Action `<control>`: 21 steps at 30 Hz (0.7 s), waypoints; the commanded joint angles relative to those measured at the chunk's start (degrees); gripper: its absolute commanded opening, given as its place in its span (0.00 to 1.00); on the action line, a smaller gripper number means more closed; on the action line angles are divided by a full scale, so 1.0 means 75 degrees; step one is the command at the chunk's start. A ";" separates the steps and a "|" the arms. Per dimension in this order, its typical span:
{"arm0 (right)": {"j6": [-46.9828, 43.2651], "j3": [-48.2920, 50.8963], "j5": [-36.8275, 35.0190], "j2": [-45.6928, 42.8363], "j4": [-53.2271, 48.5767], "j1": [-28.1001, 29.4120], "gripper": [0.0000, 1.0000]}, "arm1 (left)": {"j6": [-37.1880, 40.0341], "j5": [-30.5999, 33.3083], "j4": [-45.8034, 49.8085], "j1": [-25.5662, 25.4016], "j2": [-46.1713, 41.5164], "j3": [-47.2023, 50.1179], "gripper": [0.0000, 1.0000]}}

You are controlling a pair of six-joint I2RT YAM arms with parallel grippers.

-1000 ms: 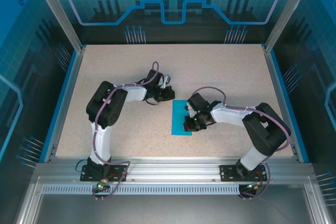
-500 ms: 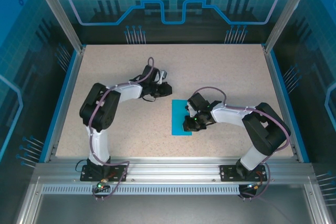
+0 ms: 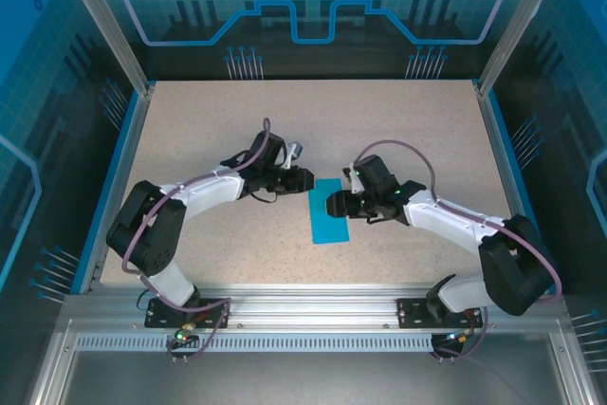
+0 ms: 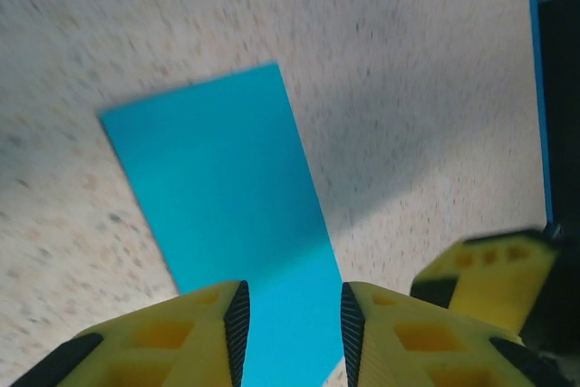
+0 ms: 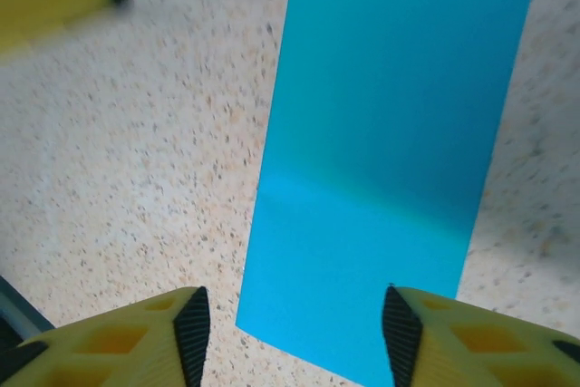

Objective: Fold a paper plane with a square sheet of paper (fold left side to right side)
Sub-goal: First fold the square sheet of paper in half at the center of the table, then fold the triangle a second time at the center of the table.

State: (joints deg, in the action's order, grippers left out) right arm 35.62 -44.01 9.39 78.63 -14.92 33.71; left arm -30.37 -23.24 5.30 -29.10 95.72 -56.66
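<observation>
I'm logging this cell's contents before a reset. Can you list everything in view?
sheet of paper: 1, teal-blue, lying flat mid-table as a narrow rectangle
table: 1, speckled beige with blue edging, inside the enclosure
rail: 1, silver, along the near edge under the arm bases
left arm, right arm: 2, black and white, reaching inward toward the paper
left tool: 1, yellow fingers, open, at the paper's far left corner
right tool: 1, yellow fingers, open, above the paper's right side

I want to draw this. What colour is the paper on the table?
Plain teal-blue paper, with no pattern; clearest in the right wrist view.
</observation>
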 commanded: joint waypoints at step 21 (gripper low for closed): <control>0.0282 0.0769 0.2326 0.0176 -0.0189 -0.1519 0.57 | 0.0285 0.0225 0.0741 -0.0466 0.2293 -0.1169 0.27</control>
State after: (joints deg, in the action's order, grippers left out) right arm 37.34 -35.20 22.24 77.08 -14.61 23.16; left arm -30.00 -22.68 8.38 -32.05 112.07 -64.51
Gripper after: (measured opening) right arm 0.577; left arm 0.268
